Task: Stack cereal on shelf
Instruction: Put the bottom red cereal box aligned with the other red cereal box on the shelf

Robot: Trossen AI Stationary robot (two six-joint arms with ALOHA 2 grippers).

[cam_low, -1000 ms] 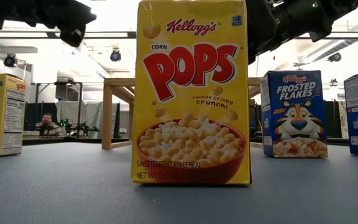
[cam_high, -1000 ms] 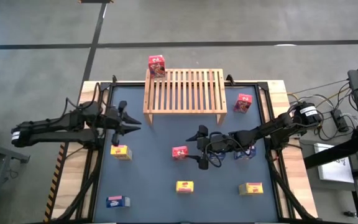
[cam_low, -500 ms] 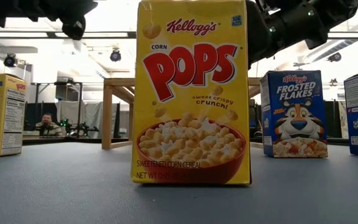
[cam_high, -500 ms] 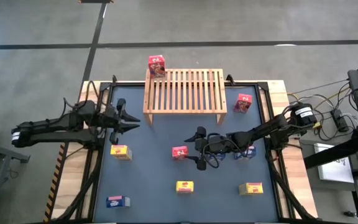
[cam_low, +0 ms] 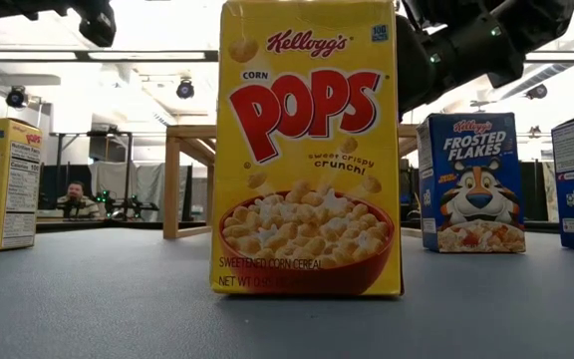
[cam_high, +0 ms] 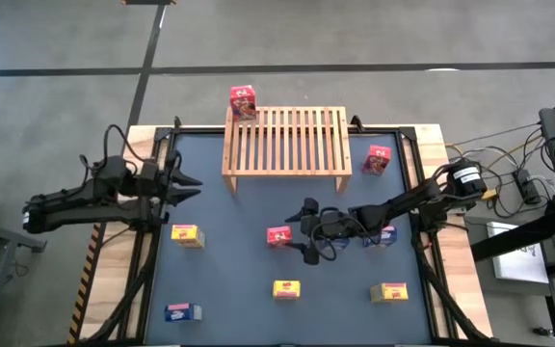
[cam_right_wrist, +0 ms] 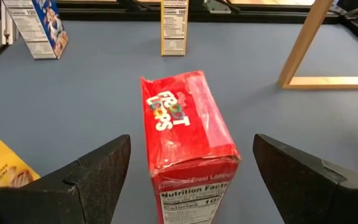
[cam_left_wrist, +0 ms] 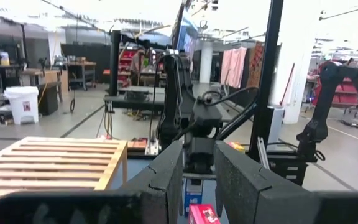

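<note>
Right gripper [cam_right_wrist: 185, 180]: jaws spread wide, holding nothing, a red cereal box [cam_right_wrist: 188, 134] standing between them, untouched. To grip well, advance level, centre the box, close squarely on its broad sides. Shelf [cam_high: 285, 142] lies beyond. Left gripper [cam_high: 183, 181]: jaws nearly closed, empty, waiting aside.

The slatted top of the rack [cam_high: 285, 140] lies bare except for one red box [cam_high: 243, 100] at its far left corner. On the worktop [cam_high: 229, 280] in front of the rack, another red box [cam_high: 278, 236] stands between the spread fingers of the right gripper [cam_high: 308, 231], with bare mat on either side of it.
</note>
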